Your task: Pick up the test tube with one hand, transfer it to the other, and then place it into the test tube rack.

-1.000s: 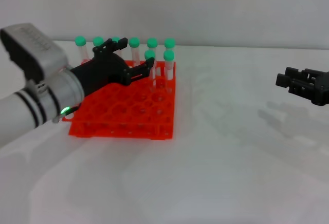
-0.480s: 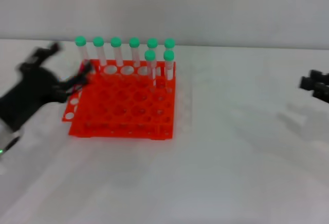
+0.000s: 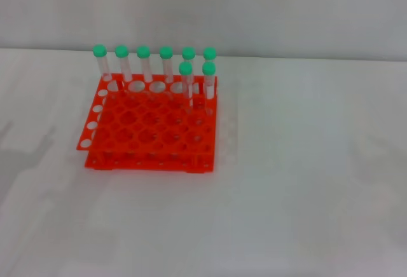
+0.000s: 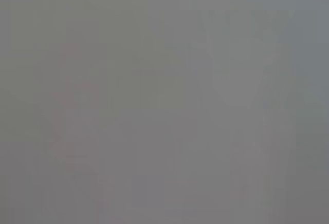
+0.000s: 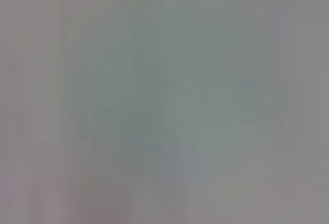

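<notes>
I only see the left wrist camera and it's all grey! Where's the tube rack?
Observer: The test tube rack sits on the white table, left of centre in the head view.
Operator: Any tubes in it?
Observer: Eight green-capped tubes stand upright, six along the back row and two just in front at its right end.
Operator: Where are the grippers?
Observer: Neither gripper shows in the head view.

No legible text (anywhere in view)

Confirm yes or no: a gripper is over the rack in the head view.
No: the test tube rack stands alone with its green-capped tubes; neither gripper shows.
</notes>
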